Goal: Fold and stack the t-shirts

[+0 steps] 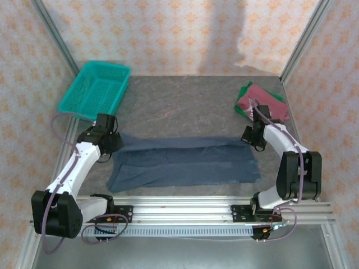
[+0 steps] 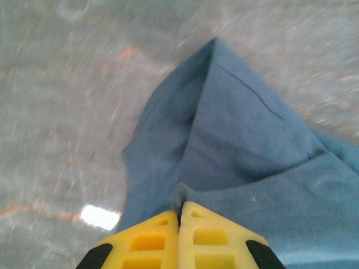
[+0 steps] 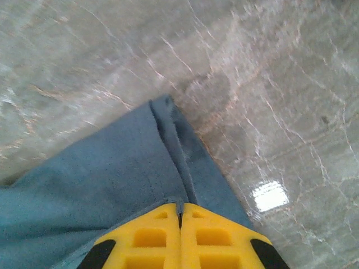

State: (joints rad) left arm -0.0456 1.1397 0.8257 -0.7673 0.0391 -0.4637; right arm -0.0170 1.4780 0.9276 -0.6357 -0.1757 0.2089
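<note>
From above, we see the blue shirt (image 1: 185, 162) spread as a wide band across the table (image 1: 179, 106), its long axis running left to right between our two arms. Our left pincer (image 1: 114, 140) sits at the band's far-left corner and our right pincer (image 1: 251, 138) at its far-right corner. From both, the rest of the cloth lies toward the near edge. The red shirt (image 1: 268, 103) rests on the green shirt (image 1: 244, 91) at the far right, well apart from the blue one and nearer our right arm. The basket (image 1: 95, 87) stands at the far left.

At the left wrist, our yellow fingers (image 2: 151, 238) are pressed together with a fold of blue cloth pinched between them. The cloth rises to a peak ahead of them.

At the right wrist, our fingers (image 3: 210, 235) likewise meet, clamped on the shirt's hemmed edge, with bare table to the right.

We judge that the next fold turns on this shared grip. Both held corners lie on the far long edge, so both arms must carry it evenly toward us.
</note>
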